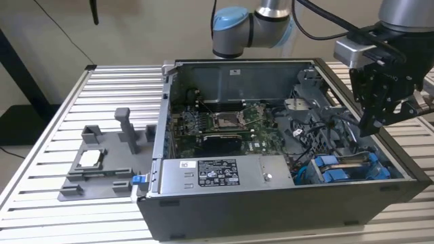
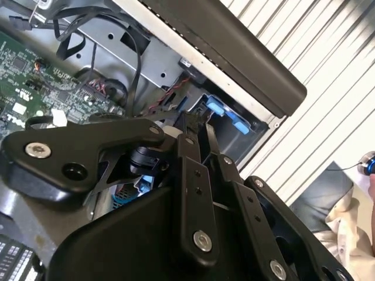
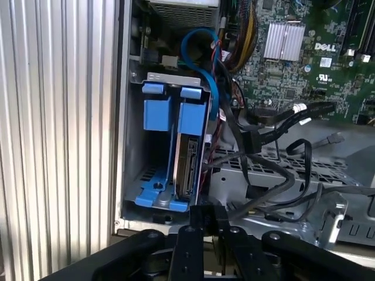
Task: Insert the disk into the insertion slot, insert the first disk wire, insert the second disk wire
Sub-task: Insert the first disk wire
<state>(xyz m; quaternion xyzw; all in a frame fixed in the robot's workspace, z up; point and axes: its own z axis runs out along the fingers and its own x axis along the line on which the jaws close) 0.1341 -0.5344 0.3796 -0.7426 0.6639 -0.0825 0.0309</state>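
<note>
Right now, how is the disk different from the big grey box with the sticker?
The disk is small and thin; the power-supply box is much bigger and blocky. The disk stands on edge in its blue carrier; the box lies flat, label up. Both sit inside the computer case.

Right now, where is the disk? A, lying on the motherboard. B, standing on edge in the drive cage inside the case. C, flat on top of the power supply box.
B: in the first wrist view the disk stands on edge in its blue carrier inside the insertion slot.
</note>
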